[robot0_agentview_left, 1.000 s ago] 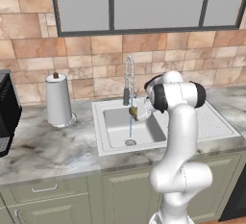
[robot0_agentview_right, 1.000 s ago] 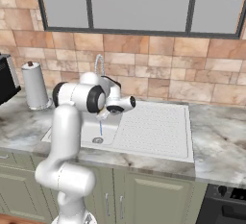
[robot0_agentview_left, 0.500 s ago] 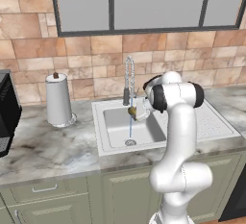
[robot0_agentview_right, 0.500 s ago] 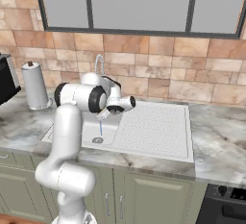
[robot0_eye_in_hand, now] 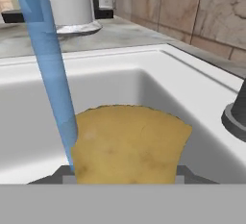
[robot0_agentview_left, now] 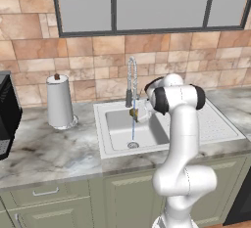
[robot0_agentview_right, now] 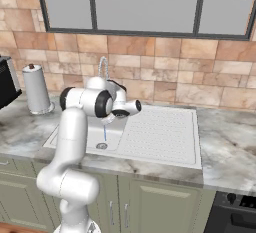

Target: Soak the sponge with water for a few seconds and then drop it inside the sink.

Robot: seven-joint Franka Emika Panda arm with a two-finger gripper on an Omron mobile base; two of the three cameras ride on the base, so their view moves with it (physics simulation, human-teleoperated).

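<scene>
Over the sink (robot0_agentview_left: pixel 115 124) basin, under the faucet (robot0_agentview_left: pixel 131 82), the gripper (robot0_agentview_left: pixel 137 115) is clenching the sponge (robot0_eye_in_hand: pixel 129 143) between its fingers. In the hand view the sponge is pointing toward 12 o'clock, away from the hand; its long axis can't be judged. The water (robot0_eye_in_hand: pixel 48 69) is running down past its edge at 9 o'clock, touching it.

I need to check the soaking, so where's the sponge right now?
The sponge is held in the gripper over the sink basin, just below the faucet, with the water running along its left edge in the hand view.
</scene>
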